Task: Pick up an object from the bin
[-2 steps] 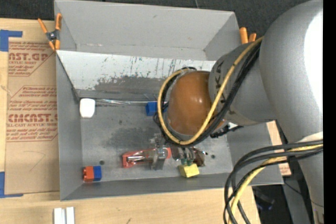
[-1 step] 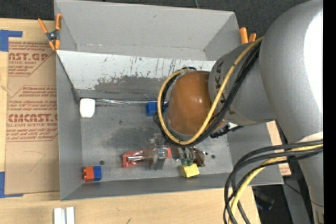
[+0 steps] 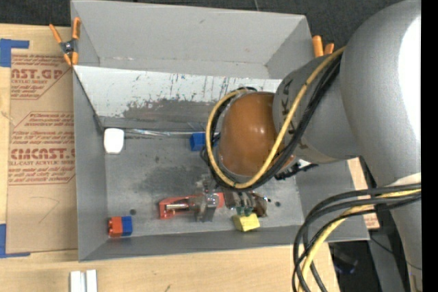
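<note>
Gripper (image 3: 209, 204) at right end of red tool (image 3: 174, 207).

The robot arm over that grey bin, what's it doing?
The robot arm reaches into the grey bin from the right. Its gripper is down low at one end of a flat red thing, with a small yellow piece just beside it. I can't tell if it has grabbed anything yet. A white block, a blue block and a red-and-blue block lie apart from it.
</note>
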Tool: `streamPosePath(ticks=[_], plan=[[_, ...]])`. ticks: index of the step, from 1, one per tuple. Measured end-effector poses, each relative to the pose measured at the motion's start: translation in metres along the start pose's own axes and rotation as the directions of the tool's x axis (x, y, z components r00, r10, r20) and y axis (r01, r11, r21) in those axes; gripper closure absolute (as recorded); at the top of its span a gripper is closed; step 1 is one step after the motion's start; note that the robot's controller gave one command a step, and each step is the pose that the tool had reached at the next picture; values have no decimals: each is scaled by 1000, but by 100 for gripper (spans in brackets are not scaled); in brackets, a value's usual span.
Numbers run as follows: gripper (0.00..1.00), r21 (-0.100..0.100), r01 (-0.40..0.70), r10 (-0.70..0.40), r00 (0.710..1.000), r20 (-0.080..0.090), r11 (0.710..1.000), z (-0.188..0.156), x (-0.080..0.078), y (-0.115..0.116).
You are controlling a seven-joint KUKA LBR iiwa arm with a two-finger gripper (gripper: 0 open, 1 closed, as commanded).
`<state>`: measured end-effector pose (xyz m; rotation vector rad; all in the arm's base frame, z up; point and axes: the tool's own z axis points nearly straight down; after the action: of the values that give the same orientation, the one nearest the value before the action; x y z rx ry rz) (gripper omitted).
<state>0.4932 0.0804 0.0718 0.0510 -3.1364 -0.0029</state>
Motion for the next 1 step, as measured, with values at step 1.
streamPosePath(ticks=[1], plan=[[100, 1, 0, 0, 1000, -10, 1000, -19, 3, 0]])
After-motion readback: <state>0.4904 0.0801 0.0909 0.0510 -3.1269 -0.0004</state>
